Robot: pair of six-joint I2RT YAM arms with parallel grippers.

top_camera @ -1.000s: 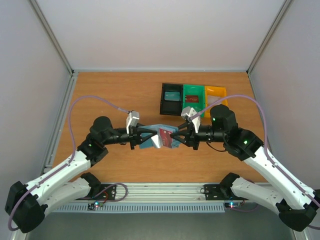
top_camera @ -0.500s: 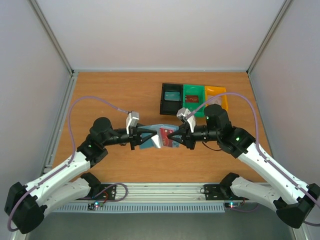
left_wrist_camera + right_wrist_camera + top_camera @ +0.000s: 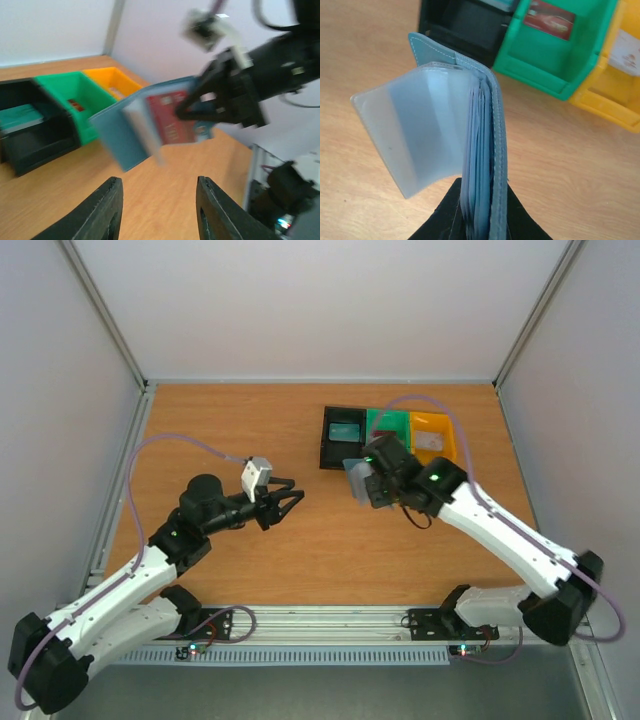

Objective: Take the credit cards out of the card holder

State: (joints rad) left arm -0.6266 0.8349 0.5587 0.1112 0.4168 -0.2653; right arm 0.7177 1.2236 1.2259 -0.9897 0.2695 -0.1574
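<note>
Holding the card holder in one pincer only

The right gripper (image 3: 370, 483) is clamped on the card holder (image 3: 496, 125) and carries it above the table (image 3: 220, 430), just in front of the row of bins. Its two black fingers press the lower part of the blue-grey cover from both sides. The holder stands on its edge, and its pages are a little fanned. One clear sleeve (image 3: 415, 135) bends away to the side and looks empty. From the left wrist view, a red card (image 3: 170, 117) with pale print is seen in an inner pocket of the holder, beside the right fingers.

The left gripper (image 3: 293, 491) is apart from the holder, toward the left side of the table. Its jaws stand open and nothing is between them.

Three bins stand side by side behind the holder. The black bin (image 3: 465, 25) has a flat teal thing inside. The green bin (image 3: 555, 65) has a second red card (image 3: 550, 19) lying on its floor. The yellow bin (image 3: 600, 100) has a pale card (image 3: 626, 50); its print I cannot read. The holder does not touch any bin, and it is nearest to the black one and the green one.
</note>
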